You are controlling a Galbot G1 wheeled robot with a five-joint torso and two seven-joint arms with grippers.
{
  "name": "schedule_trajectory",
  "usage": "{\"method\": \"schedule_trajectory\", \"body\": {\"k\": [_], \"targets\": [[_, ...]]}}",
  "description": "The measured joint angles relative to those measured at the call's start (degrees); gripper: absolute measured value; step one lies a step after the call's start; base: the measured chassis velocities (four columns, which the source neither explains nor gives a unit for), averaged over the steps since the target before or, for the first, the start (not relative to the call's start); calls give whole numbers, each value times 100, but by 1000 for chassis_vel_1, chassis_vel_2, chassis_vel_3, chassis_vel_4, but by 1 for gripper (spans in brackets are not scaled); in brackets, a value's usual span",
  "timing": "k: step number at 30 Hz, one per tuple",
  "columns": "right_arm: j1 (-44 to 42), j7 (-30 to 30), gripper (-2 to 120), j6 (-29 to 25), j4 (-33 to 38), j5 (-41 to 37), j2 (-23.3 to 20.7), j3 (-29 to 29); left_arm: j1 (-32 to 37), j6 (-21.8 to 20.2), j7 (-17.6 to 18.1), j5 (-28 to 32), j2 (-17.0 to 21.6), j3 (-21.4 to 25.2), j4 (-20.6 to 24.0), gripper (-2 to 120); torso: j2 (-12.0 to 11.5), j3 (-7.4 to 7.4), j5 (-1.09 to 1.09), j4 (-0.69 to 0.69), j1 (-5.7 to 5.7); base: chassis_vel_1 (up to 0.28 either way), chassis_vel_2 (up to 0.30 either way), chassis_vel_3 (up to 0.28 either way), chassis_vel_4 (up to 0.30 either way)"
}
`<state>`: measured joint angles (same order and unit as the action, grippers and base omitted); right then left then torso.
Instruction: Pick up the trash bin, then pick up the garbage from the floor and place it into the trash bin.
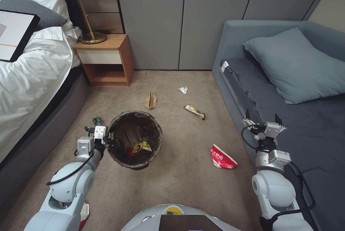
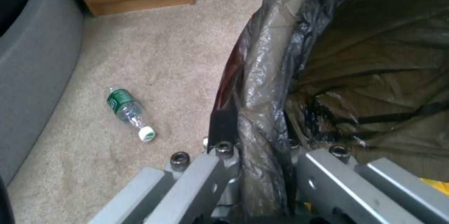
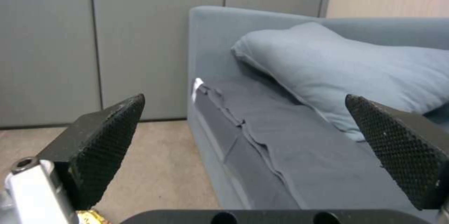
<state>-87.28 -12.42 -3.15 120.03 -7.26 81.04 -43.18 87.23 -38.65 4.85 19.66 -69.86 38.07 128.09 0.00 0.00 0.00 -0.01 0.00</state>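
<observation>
The trash bin (image 1: 122, 130), lined with a dark bag, is in front of me on the left. My left gripper (image 1: 107, 138) is shut on its near-left rim; in the left wrist view the bag-covered rim (image 2: 264, 76) runs between the left gripper's (image 2: 256, 152) fingers. A yellow wrapper (image 1: 142, 146) and a red scrap lie inside the bin. On the floor (image 1: 179, 180) lies garbage: a red-and-white packet (image 1: 222, 157), a snack-bar wrapper (image 1: 194, 111), a white tissue (image 1: 183, 90), a brown paper bag (image 1: 151, 100) and a green-labelled bottle (image 1: 97, 120) (image 2: 128, 109). My right gripper (image 1: 262, 117) (image 3: 243, 136) hangs open by the sofa edge, holding nothing.
A bed (image 1: 32, 80) with a grey base runs along the left. A wooden nightstand (image 1: 106, 58) with a lamp stands at the back left. A blue-grey sofa (image 1: 287, 116) with a pillow lines the right. Grey wall panels close the back.
</observation>
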Motion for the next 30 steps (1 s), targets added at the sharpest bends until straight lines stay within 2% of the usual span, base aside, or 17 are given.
{"method": "schedule_trajectory", "body": {"k": [5,8,9,12,14,15,17,18,20,21,24,26,29,30], "targets": [[49,-374,100,-33,42,-168,-57,94,-8,17,5,0,10,16,-30,0,0,0,1,1,0,0,0,0,0],[155,-496,100,439,143,-354,-323,124,-25,17,10,-1,0,14,-36,0,0,0,1,0,0,0,0,0,0],[155,-496,100,439,143,-354,-323,124,-25,17,10,-1,0,14,-36,0,0,0,1,0,0,0,0,0,0],[407,-647,100,1070,163,-754,-728,293,-28,17,8,-12,-20,5,-37,0,0,0,1,-1,0,0,0,0,0],[492,-661,100,1235,148,-846,-822,340,-28,17,6,-22,-21,5,-38,0,0,0,1,1,0,0,0,0,0],[715,-683,100,1620,49,-1099,-1063,478,-30,18,7,-35,-22,1,-50,0,0,0,0,1,0,0,0,0,0],[1008,-712,100,2054,-121,-1499,-1429,723,-31,18,5,-42,-23,-2,-56,0,0,1,2,1,0,0,0,0,0],[1008,-712,100,2054,-121,-1499,-1429,723,-31,18,5,-42,-23,-2,-56,0,0,1,2,1,0,0,0,0,0],[1392,-772,100,2650,-336,-2100,-1870,1051,-29,19,7,-45,-22,3,-60,0,0,1,0,2,0,0,0,0,0],[1392,-772,100,2650,-336,-2100,-1870,1051,-29,19,7,-45,-22,3,-60,0,0,1,0,2,0,0,0,0,0],[1988,-813,100,3481,-812,-3104,-2424,1617,-6,22,9,-50,-13,26,-63,0,0,1,0,1,0,0,0,0,0],[2155,-803,100,3650,-968,-3383,-2535,1804,-1,23,9,-52,-14,35,-69,0,0,1,0,1,0,0,0,0,0],[2720,-742,100,4263,-1486,-4291,-2720,2432,9,34,9,-69,-33,38,-93,0,0,1,0,1,0,0,0,0,0],[2720,-742,100,4263,-1486,-4291,-2720,2432,9,34,9,-69,-33,38,-93,0,0,1,0,1,0,0,0,0,0]]}}
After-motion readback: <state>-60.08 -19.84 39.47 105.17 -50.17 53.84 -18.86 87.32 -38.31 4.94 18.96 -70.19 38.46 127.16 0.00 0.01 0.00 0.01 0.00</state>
